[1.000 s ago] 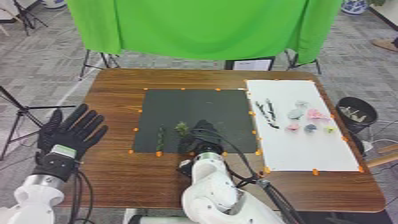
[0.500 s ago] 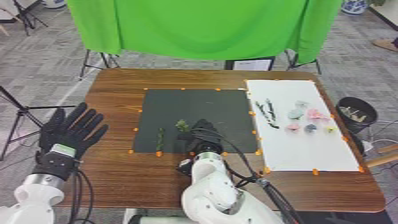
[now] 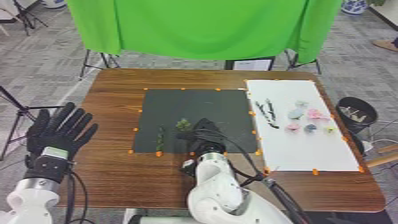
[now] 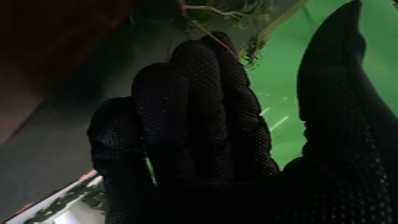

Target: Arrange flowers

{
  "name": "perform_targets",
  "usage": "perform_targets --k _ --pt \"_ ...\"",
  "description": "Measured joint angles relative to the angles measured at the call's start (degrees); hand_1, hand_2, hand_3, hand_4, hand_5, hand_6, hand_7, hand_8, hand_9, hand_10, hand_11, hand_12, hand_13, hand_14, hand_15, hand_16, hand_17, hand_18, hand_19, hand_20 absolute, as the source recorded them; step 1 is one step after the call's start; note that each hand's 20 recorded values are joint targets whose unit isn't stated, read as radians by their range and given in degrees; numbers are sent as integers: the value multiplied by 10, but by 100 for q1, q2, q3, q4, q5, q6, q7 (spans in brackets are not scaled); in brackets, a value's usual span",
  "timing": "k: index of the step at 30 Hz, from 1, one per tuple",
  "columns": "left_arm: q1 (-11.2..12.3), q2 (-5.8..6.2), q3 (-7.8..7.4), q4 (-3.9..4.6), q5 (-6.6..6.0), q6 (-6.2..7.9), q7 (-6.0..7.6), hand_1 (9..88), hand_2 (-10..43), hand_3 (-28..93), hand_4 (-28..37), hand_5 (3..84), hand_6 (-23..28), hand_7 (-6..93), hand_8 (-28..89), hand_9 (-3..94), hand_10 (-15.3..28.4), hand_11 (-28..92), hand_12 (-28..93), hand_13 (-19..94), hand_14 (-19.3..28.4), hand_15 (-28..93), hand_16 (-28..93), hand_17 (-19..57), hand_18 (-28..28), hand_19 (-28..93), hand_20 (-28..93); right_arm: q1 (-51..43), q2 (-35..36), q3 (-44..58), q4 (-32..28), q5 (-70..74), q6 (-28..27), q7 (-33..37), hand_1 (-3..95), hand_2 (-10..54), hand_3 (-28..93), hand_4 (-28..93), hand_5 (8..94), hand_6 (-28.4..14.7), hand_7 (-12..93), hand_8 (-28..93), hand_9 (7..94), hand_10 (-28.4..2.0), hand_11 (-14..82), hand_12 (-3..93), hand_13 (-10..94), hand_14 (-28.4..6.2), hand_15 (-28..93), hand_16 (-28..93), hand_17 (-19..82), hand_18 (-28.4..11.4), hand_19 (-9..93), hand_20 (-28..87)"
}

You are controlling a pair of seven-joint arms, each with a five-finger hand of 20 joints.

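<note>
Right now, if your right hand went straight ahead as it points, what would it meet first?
Probably the green sprig, just beyond the right hand's fingertips in the wrist view, though depth is unclear and the head view puts it slightly left.

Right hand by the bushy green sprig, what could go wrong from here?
The right hand is right beside the bushy sprig, so a small sideways move might knock it out of place. The thinner green sprig lies just to its left on the dark mat, so a wider sweep could disturb that too.
</note>
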State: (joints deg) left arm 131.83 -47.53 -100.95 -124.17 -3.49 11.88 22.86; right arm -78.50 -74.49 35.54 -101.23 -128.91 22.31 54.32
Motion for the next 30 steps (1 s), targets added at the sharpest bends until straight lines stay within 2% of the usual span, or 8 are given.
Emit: perform_targets --k 3,8,14,21,25,30 --pt "11 0 -7 -10 -56 -1 10 330 5 669 -242 355 99 176 -91 290 171 224 120 203 162 353 -67 -66 143 326 64 13 55 -10 -21 -36 7 -50 305 -95 784 -283 644 -80 324 -121 702 -192 476 326 650 -203 696 339 413 -284 923 421" --pt "36 -1 -31 -39 -187 0 47 329 14 672 -249 360 101 175 -90 297 173 223 119 213 163 353 -66 -65 144 330 67 25 160 -73 -121 -55 13 -154 309 -95 779 -283 675 -91 208 -110 722 -190 448 306 660 -203 688 339 412 -284 916 421" --pt "61 -7 -50 -46 -263 -2 77 326 23 681 -256 368 103 174 -90 302 174 225 118 216 164 353 -66 -64 144 331 67 36 259 -185 -207 -197 4 -265 317 -95 786 -283 671 -99 146 -110 741 -189 417 293 669 -199 679 339 413 -284 914 418" --pt "82 -21 -91 -46 -302 -5 79 324 34 683 -262 373 103 174 -91 306 174 226 117 219 164 355 -66 -64 145 334 67 26 345 -209 -328 -272 -133 -311 318 -95 780 -283 643 -107 114 -111 773 -180 388 287 683 -198 686 350 418 -284 914 414" --pt "84 -32 -100 -46 -324 -13 79 321 43 684 -266 375 101 175 -90 308 173 226 116 222 165 356 -66 -65 145 335 66 -9 393 -162 -452 -183 -350 -311 318 -95 779 -281 622 -96 118 -109 774 -181 388 291 684 -197 686 355 420 -284 915 412" --pt "88 -49 -126 -45 -344 -28 74 317 57 686 -274 379 102 175 -90 311 173 225 115 224 166 359 -67 -65 146 337 67 -36 460 -122 -517 -188 -219 -302 310 -95 781 -253 599 -100 120 -108 764 -183 361 275 684 -195 678 352 421 -284 917 403"
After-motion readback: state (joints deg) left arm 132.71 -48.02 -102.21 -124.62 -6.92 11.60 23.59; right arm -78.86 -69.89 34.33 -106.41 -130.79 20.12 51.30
